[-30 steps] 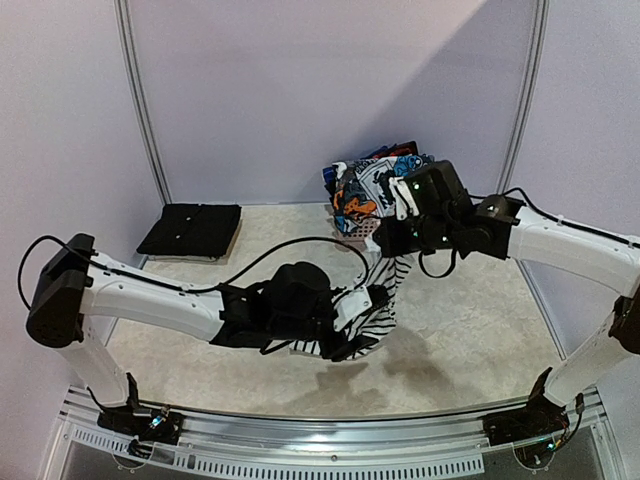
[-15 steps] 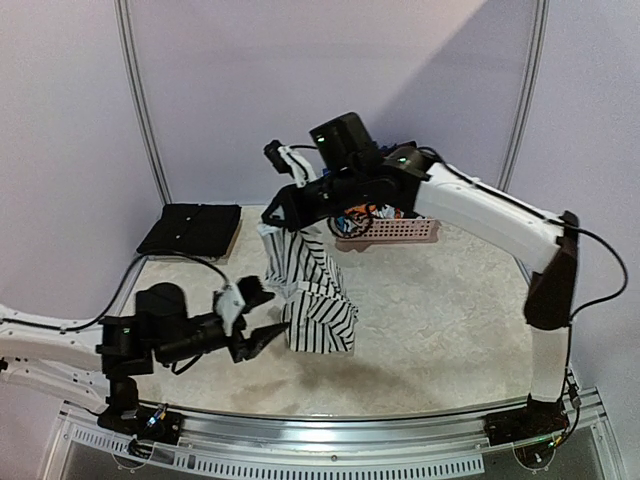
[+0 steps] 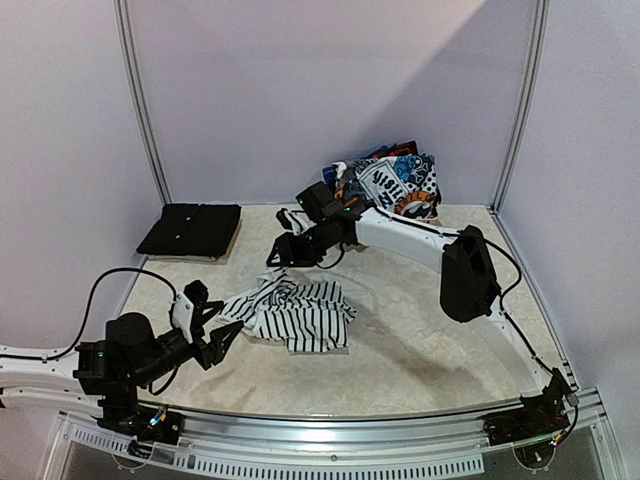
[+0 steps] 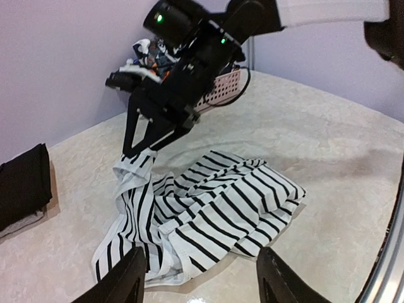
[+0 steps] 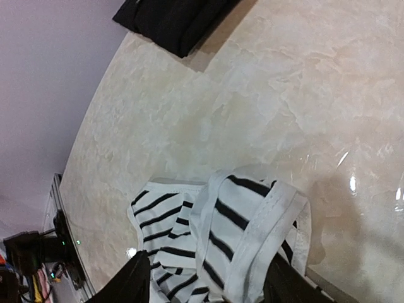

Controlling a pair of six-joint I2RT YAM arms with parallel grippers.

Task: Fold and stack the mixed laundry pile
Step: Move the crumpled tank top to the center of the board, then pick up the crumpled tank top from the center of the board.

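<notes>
Lilac walls close in a beige marbled tabletop (image 3: 450, 330). The only container I can see stands at the back, right of centre: a pink latticed basket (image 4: 224, 88). The right arm mostly hides it from above, but it is plain in the upper middle of the left wrist view. It holds the laundry pile (image 3: 392, 178), heaped above the rim, with a blue, orange, white and black graphic print on top; what lies under that I cannot make out. Outside the basket, the striped garment (image 3: 297, 315) lies crumpled on the tabletop, left of centre in the lower half of the overhead view. A folded black garment (image 3: 190, 228) lies flat at the upper left, well apart from it. The right end effector (image 3: 280, 252) hangs just above the far edge of the striped garment with its jaws spread apart. In the left wrist view one corner of the cloth stands up towards a fingertip (image 4: 129, 142), and I cannot tell whether the two touch. From the right wrist camera a white hem band lies below the gap between the fingers, pinched by neither. The left end effector (image 3: 212, 322) sits at the lower left, jaws wide, pointing at the near-left edge of the striped garment, just beside it, with nothing between the jaws.
</notes>
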